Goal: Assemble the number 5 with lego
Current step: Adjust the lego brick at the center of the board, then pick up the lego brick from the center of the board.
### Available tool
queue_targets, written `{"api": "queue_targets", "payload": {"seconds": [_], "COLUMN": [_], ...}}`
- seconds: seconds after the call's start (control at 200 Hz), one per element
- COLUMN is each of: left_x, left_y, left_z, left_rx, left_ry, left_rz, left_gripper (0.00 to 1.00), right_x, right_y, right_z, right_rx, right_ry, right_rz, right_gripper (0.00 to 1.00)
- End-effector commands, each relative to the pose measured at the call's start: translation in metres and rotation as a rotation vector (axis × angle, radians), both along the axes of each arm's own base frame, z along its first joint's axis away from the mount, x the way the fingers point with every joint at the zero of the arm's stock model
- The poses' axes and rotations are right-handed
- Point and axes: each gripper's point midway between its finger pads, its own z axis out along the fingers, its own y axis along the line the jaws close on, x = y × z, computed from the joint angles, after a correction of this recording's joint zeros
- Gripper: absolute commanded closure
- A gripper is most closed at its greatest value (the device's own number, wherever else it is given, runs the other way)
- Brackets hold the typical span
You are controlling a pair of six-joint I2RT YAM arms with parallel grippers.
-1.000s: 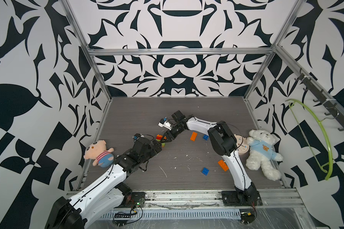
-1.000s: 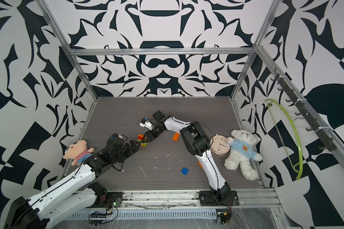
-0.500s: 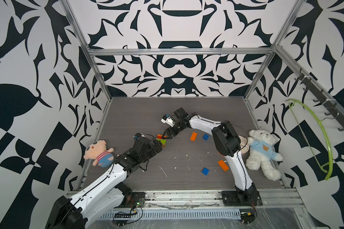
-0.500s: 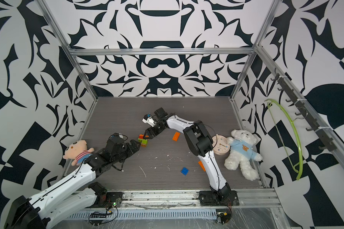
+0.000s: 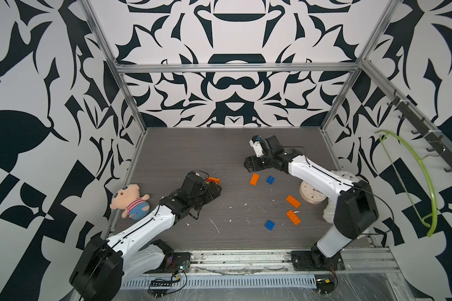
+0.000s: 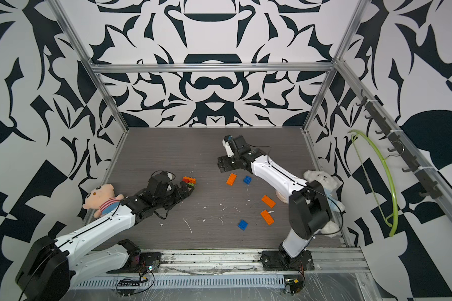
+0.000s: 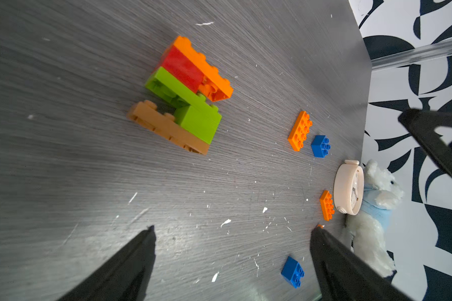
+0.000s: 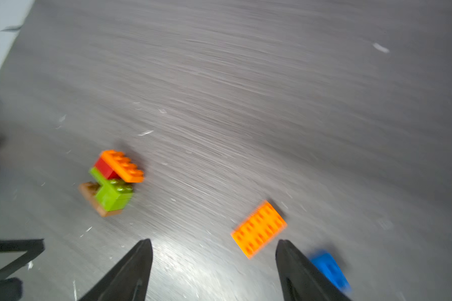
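**Item:** joined lego stack of orange, red, lime green and tan studded bricks [image 7: 183,96]. It lies tipped on its side on the grey wood-grain counter [image 7: 63,169], with its hollow undersides turned to your left wrist camera. Its long orange top brick [image 5: 212,179] runs roughly side to side in both top views.

**Position:** just beyond your left hand [image 7: 232,229], whose fingers are spread wide and empty, clear of the stack.

**Your right hand** [image 8: 214,242]**:** fingers spread, nothing between them. A loose orange oblong brick [image 8: 259,229] lies diagonally, studs up, just past the tips. A small blue square brick [image 8: 329,271] lies beside one finger.
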Motion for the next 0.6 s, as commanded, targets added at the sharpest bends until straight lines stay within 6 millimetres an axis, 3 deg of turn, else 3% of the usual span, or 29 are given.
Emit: {"api": "queue_targets", "payload": {"seconds": [0.0, 0.165, 0.46, 0.595], "left_x": [0.008, 0.01, 0.018, 0.023], "left_y": [-0.026, -0.054, -0.101, -0.111], "left_z": [0.023, 0.024, 0.006, 0.005], "left_rx": [-0.031, 0.034, 0.097, 0.095], "left_ry": [-0.059, -0.051, -0.001, 0.003], "left_rz": [-0.074, -0.125, -0.193, -0.197], "left_gripper": [0.01, 0.01, 0.01, 0.01], "right_x": [-0.023, -0.03, -0.014, -0.007], "right_y": [-0.038, -0.045, -0.019, -0.009], "right_z": [-0.039, -0.067, -0.087, -0.086], "right_rx": [-0.056, -0.069, -0.04, -0.029], "right_ry": [0.166, 0.258, 0.326, 0.324], "right_rz": [-0.222, -0.328, -0.329, -0.333], "right_gripper": [0.21, 0.26, 0.33, 0.35]}}
